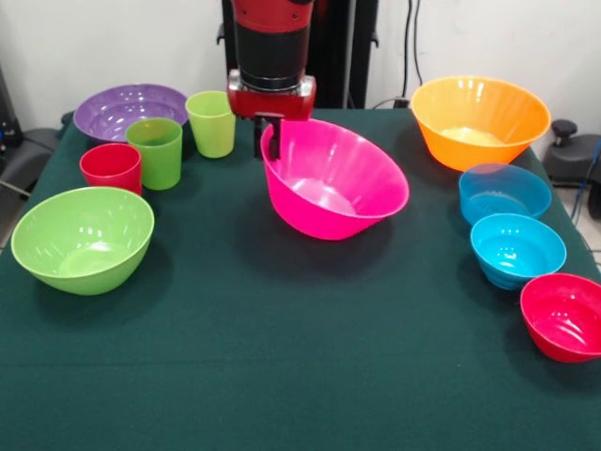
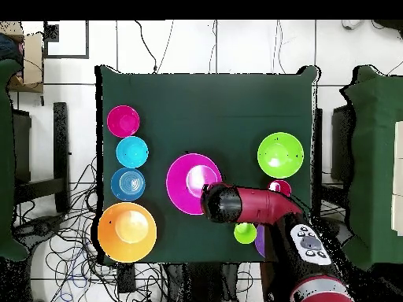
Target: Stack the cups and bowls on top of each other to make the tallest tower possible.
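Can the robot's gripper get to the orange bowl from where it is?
Probably yes. The orange bowl stands alone, nothing inside or above it. But the gripper already grips the pink bowl's rim, so that needs setting down first.

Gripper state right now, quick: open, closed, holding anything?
Gripper: closed on the far rim of the pink bowl, which sits tilted.

Probably a robotics lab: loose cables point(image 2: 75, 259) sprawl over tiled floor point(image 2: 236, 43) around a green-clothed table point(image 1: 282, 357).
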Motion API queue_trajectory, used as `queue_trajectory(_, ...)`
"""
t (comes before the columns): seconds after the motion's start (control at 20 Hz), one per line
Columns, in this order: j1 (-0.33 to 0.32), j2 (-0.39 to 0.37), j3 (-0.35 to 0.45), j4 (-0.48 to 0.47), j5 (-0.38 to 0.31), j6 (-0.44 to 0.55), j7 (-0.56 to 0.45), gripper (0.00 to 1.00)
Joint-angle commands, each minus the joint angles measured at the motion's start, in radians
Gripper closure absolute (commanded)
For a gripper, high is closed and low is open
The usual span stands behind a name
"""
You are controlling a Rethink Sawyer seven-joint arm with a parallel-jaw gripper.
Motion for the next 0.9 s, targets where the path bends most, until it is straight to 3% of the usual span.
queue_trajectory(0.05,0.125,-0.035,-0.118,-0.107,-0.043,0.046,0.147,1.0)
queue_trajectory(0.3,0.264,-0.006,-0.275,-0.157,-0.018,0.047,0.25,1.0)
queue_trajectory(0.5,0.338,0.035,-0.362,-0.209,0.016,0.067,0.291,1.0)
queue_trajectory(0.9,0.466,0.088,-0.528,-0.235,-0.013,-0.186,0.395,1.0)
